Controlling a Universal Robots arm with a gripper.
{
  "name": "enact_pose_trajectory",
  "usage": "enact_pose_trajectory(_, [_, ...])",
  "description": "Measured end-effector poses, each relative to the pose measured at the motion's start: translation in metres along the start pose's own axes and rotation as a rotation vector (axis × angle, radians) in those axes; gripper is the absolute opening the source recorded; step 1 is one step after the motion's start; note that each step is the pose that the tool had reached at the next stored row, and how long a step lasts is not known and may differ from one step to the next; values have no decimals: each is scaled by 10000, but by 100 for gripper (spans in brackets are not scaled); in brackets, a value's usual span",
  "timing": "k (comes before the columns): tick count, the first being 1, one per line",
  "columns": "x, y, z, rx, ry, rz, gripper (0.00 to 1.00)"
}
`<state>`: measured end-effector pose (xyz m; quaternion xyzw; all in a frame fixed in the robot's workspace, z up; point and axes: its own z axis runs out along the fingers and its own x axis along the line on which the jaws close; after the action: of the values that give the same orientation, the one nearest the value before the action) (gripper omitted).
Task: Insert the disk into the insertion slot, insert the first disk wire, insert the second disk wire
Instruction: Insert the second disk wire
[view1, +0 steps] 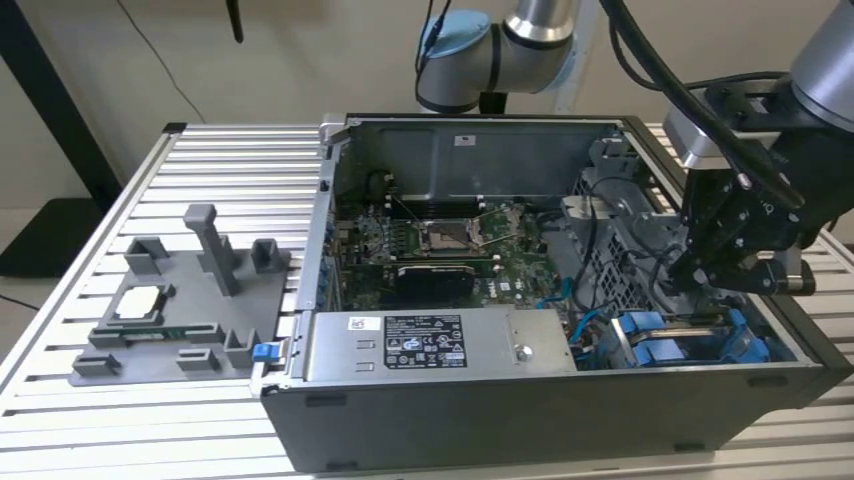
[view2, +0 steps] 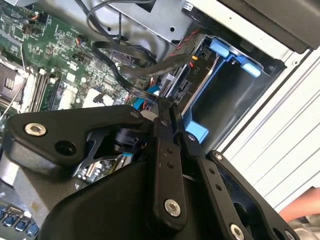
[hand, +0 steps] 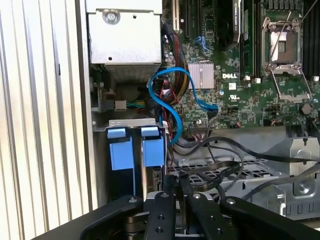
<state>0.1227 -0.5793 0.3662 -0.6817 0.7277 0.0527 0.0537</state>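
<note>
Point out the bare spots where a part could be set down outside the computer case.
Bare ribbed table lies behind the grey holder and along the near edge before it. Inside the case it's crowded: cables, drive bay, and the tool.

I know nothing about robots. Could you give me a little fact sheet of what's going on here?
Setting: open dark computer case lying on a ribbed metal table
Robot tool: black two-fingered gripper, reaching inside the case at the exterior view's right
Fingers: closed together
Nearest thing: thin black cable, its end at the fingertips
Close by: bright blue plastic drive carriers sitting in the grey metal bay
Also inside: green motherboard
Beside the case: grey plastic parts holder
</note>
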Motion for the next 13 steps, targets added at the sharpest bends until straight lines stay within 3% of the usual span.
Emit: enact_pose_trajectory(13, [3, 16, 12, 0, -1, 0, 0])
